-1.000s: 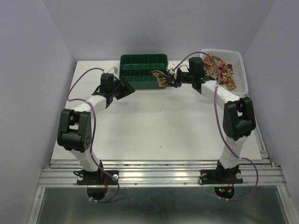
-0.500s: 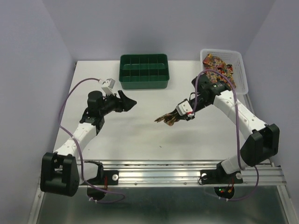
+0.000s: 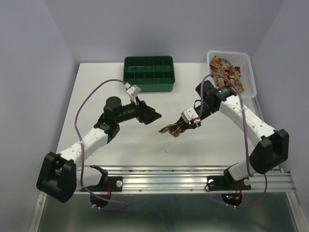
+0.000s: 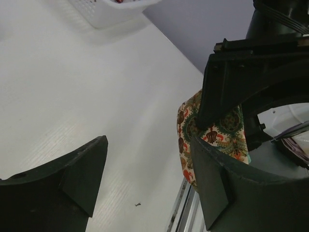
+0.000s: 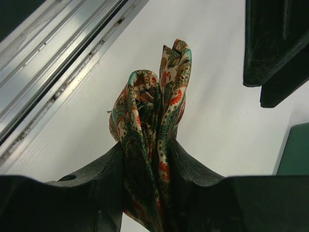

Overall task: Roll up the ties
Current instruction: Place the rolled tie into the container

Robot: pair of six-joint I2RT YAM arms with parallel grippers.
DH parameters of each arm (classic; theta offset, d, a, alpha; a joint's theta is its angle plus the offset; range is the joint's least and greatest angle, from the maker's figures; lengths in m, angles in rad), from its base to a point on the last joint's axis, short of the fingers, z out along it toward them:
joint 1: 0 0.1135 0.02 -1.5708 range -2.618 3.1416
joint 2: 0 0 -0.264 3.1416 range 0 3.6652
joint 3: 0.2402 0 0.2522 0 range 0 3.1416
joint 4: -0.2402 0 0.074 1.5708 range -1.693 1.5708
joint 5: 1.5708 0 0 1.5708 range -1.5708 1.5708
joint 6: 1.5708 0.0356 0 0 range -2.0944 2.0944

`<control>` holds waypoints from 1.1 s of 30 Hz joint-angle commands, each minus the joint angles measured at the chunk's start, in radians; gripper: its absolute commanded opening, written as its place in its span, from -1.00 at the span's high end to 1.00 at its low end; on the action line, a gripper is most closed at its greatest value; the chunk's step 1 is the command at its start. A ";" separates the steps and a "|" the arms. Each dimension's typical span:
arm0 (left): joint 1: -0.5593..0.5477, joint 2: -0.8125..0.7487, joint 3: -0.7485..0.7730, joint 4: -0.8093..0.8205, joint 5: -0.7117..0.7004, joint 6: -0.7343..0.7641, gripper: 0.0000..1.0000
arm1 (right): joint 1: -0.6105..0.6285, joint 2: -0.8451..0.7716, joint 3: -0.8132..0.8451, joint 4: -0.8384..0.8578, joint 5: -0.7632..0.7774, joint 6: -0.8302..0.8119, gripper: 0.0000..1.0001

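Observation:
My right gripper (image 3: 179,126) is shut on a bunched paisley tie (image 3: 171,129) in cream, green and red, held well above the table's middle. In the right wrist view the tie (image 5: 153,116) sticks out folded between my fingers (image 5: 104,179). My left gripper (image 3: 153,116) is open and empty, a short way left of the tie and pointing at it. In the left wrist view the tie (image 4: 217,135) shows behind my right fingertip (image 4: 227,193), under the right arm. More ties (image 3: 227,72) lie piled in the white basket (image 3: 248,72).
A green compartment tray (image 3: 148,73) stands at the back centre. The white basket also shows in the left wrist view (image 4: 108,12). The metal rail (image 3: 164,181) runs along the near edge. A small dark speck (image 4: 138,204) lies on the table.
My left gripper has swung forward and right toward the tie. My right gripper has held the tie near the middle, rising slightly and shifting toward the near edge.

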 commanded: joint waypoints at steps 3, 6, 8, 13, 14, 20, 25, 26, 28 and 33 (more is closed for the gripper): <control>-0.027 -0.010 0.003 0.123 0.085 0.013 -0.61 | 0.008 -0.043 0.020 0.203 -0.047 0.266 0.99; -0.042 -0.019 -0.052 0.206 0.103 -0.016 -0.60 | 0.008 -0.078 -0.015 0.306 -0.030 0.383 0.99; -0.056 -0.011 -0.055 0.219 0.102 -0.023 -0.50 | 0.008 -0.088 -0.024 0.317 -0.040 0.403 0.99; -0.082 0.035 -0.043 0.220 0.097 -0.035 -0.05 | 0.008 -0.094 -0.020 0.369 -0.053 0.473 0.99; -0.084 0.035 -0.043 0.222 0.093 -0.038 -0.05 | 0.008 -0.092 -0.018 0.380 -0.053 0.495 0.99; -0.101 0.044 -0.039 0.226 0.065 -0.050 -0.06 | 0.008 -0.082 -0.024 0.536 -0.058 0.680 0.99; -0.107 0.075 -0.019 0.222 0.039 -0.062 -0.03 | 0.010 -0.088 -0.083 0.769 -0.015 0.904 0.99; -0.108 0.078 -0.013 0.202 0.019 -0.053 0.00 | 0.010 -0.086 -0.089 0.832 0.000 0.936 0.99; -0.107 0.085 0.023 0.083 -0.101 -0.038 0.01 | 0.010 -0.098 -0.118 1.015 0.096 1.127 0.99; -0.102 0.116 0.125 -0.186 -0.487 -0.059 0.01 | 0.010 -0.097 -0.164 1.341 0.466 1.498 0.98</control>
